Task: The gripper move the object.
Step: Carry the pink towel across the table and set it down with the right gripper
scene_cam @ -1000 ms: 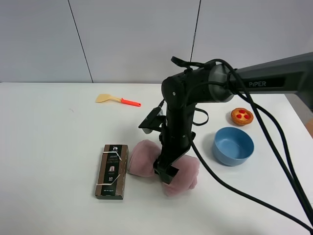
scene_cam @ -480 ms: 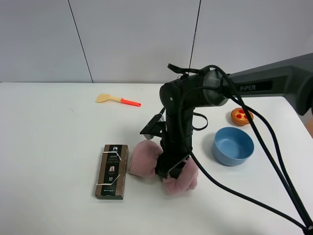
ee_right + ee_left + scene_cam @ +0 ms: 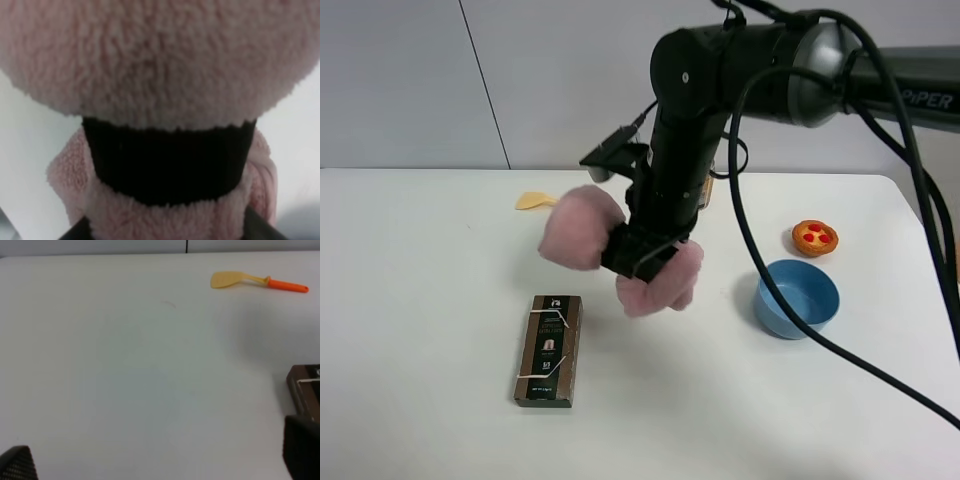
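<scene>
Rising off the table [image 3: 420, 300] over the past second, the right gripper [image 3: 642, 255] is carrying the pink towel [image 3: 575, 228] up and away from the spot just beside the brown box [image 3: 549, 349] where it was lying a moment ago. Its jaws are pinching the towel across the narrow waist, where the black fingers are squeezing the roll. That appears to be the reason for the grip: the waist is the one part slim enough for the claw to close around, while the two fluffy lobes are bulging out on either side. The towel is now hanging in the air above and beyond the box's far end, touching neither box nor tabletop. The box itself is lying flat where it was. Further back from the box, a yellow spatula [image 3: 530, 201] is partly hiding behind the raised towel. Well to the right of the box in the high view, past the arm, a blue bowl [image 3: 797, 297] and a small orange dish [image 3: 815, 237] are sitting clear of the load. The left gripper [image 3: 159, 452] is waiting with its fingers [image 3: 302, 450] spread wide and nothing between them, looking across bare tabletop toward the box's corner. Judging by the height gained, the lift is looking complete and the carry is looking like the step in hand.
</scene>
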### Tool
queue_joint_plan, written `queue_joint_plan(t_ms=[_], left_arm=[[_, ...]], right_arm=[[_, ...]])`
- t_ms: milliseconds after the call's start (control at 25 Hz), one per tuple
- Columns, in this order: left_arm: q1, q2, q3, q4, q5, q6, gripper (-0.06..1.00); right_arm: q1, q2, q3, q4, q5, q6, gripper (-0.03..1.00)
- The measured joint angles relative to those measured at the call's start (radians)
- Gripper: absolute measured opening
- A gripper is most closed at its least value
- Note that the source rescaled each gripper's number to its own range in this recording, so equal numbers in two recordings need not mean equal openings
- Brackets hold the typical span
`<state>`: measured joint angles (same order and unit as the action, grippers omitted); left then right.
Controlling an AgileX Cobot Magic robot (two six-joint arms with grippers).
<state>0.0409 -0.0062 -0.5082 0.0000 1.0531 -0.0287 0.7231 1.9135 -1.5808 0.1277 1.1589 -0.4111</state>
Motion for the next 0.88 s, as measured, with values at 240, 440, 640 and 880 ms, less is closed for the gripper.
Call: queue_joint_plan(t_ms=[240,440,640,880], left_arm=[[0.000,0.000,0.000,0.000,0.000,0.001,1.00],[0.000,0.000,0.000,0.000,0.000,0.001,1.00],[0.000,0.000,0.000,0.000,0.000,0.000,1.00],[0.000,0.000,0.000,0.000,0.000,0.000,1.00]], right_arm=[[0.000,0.084,-0.198,0.117,0.004,-0.059,0.00],[0.019,0.213,-0.321,0.175,0.003,-0.061,0.00],[0.060,0.296,-0.387,0.273,-0.059,-0.066,0.00],[0.096,0.332,-0.398,0.526,-0.167,0.021,0.00]])
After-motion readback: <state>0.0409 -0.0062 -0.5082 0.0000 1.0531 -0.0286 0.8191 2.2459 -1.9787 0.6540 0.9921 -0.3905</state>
